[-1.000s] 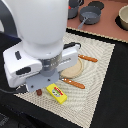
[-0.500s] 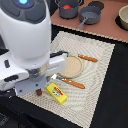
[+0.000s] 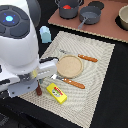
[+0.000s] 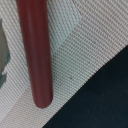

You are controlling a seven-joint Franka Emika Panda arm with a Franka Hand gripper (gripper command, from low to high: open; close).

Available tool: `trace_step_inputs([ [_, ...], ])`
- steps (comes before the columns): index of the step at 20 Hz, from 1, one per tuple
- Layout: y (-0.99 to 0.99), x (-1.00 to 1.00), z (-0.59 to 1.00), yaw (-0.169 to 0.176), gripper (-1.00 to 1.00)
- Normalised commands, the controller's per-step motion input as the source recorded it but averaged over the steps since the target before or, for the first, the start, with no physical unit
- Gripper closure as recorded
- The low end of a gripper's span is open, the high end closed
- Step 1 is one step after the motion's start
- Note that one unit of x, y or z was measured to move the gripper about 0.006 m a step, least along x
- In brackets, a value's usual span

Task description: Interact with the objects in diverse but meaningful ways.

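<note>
The sausage [image 4: 36, 50] is seen lying on the mat [image 4: 85, 45], not yet lifted; the fingers are open

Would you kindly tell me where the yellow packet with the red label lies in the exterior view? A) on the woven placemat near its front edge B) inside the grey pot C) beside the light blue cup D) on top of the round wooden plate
A: the yellow packet lies flat on the woven placemat near its front edge, apart from the round wooden plate, far from the grey pot and light blue cup.
</note>
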Motion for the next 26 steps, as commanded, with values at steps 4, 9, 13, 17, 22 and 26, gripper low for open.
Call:
trace_step_inputs([
  [4,0.39,-0.18,-0.15,0.000,-1.00],
  [9,0.30,-0.22,-0.23,0.000,-1.00],
  [13,0.20,-0.26,-0.25,0.001,-1.00],
  [17,0.17,-0.24,-0.24,0.000,1.00],
  [22,0.16,-0.26,-0.24,0.000,1.00],
  [26,0.13,-0.29,-0.24,0.000,1.00],
])
